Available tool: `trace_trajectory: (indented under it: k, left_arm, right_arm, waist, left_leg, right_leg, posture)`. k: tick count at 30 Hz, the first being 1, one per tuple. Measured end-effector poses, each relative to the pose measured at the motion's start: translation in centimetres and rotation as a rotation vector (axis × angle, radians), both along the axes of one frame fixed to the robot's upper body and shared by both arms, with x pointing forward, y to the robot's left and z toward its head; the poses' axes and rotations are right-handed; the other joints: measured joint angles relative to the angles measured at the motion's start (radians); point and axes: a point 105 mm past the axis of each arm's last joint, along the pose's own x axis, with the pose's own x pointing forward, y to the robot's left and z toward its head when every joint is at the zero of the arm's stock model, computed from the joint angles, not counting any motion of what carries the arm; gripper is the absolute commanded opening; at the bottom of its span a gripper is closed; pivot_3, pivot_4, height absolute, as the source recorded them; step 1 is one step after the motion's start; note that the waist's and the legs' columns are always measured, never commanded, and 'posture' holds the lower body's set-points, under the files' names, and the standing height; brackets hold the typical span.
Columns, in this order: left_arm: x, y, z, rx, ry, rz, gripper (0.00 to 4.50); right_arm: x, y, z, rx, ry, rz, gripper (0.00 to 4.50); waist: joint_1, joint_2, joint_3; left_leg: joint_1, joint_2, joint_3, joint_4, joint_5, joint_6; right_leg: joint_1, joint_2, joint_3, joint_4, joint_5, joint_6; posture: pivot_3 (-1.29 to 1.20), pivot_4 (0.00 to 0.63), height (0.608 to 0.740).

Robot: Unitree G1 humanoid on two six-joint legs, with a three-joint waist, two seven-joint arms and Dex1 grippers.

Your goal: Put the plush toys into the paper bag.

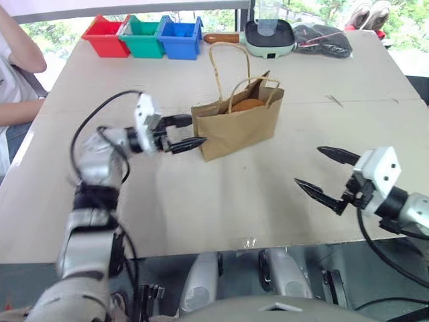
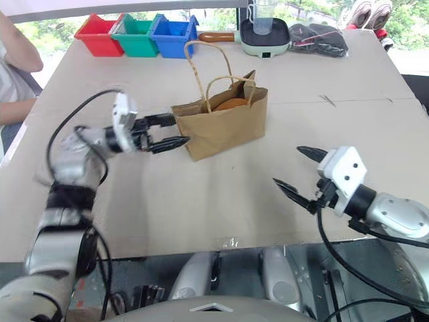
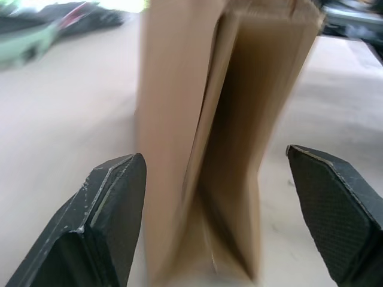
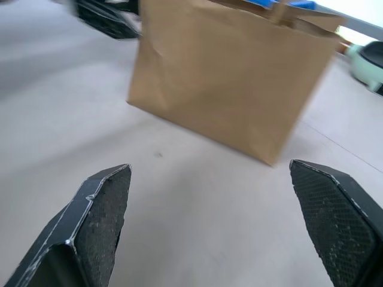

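The brown paper bag [image 1: 238,127] stands upright in the middle of the table, its two handles up. An orange-brown plush toy [image 1: 248,105] lies inside it, showing at the mouth. My left gripper [image 1: 198,130] is open at the bag's left end. In the left wrist view the bag's narrow side [image 3: 233,119] stands between the spread fingers [image 3: 114,203] with a gap on each side. My right gripper [image 1: 308,164] hovers open and empty over the table, to the right of the bag and nearer the front edge. The right wrist view looks at the bag's broad face [image 4: 227,78].
Red [image 1: 106,37], green [image 1: 143,38] and blue [image 1: 179,39] bins line the far edge. A pale green pan [image 1: 269,40] holding a clear cup and a black pouch [image 1: 325,40] sit at the back right. A person's arm [image 1: 17,50] is at the left edge.
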Motion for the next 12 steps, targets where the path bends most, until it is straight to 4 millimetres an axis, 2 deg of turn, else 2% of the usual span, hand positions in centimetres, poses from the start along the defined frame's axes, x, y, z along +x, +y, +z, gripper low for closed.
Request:
trace_trajectory:
  k: [4, 7, 12]
  left_arm:
    - [-3.1, 1.2, -0.6, -0.04, 0.072, 0.131, 4.16]
    - [-5.5, 1.3, -1.8, -0.039, 0.131, 0.197, 4.16]
    - [-7.4, 0.8, -2.6, -0.075, 0.179, 0.264, 4.16]
  right_arm:
    - [0.3, -1.6, 0.3, 0.007, 0.012, 0.006, 4.13]
    - [0.5, -3.1, 0.3, 0.018, 0.037, -0.002, 4.13]
    - [1.1, -5.2, -0.8, -0.004, 0.082, -0.025, 4.13]
  waist:
    - [0.019, 0.0, 0.0]
    - [0.032, 0.0, 0.0]
    - [0.035, 0.0, 0.0]
  left_leg:
    - [0.0, 0.001, 0.003, 0.002, 0.0, 0.0]
    - [0.0, 0.0, 0.005, 0.002, 0.0, 0.0]
    - [0.001, 0.0, 0.005, 0.003, 0.0, 0.0]
  right_leg:
    - [0.001, -0.001, -0.001, 0.0, 0.0, 0.0]
    - [0.002, -0.002, -0.001, 0.0, 0.0, 0.0]
    - [0.003, -0.002, -0.001, -0.001, 0.0, 0.0]
  posture:
    - [0.0, 0.15, 0.74]
    - [0.0, 0.15, 0.74]
    - [0.0, 0.15, 0.74]
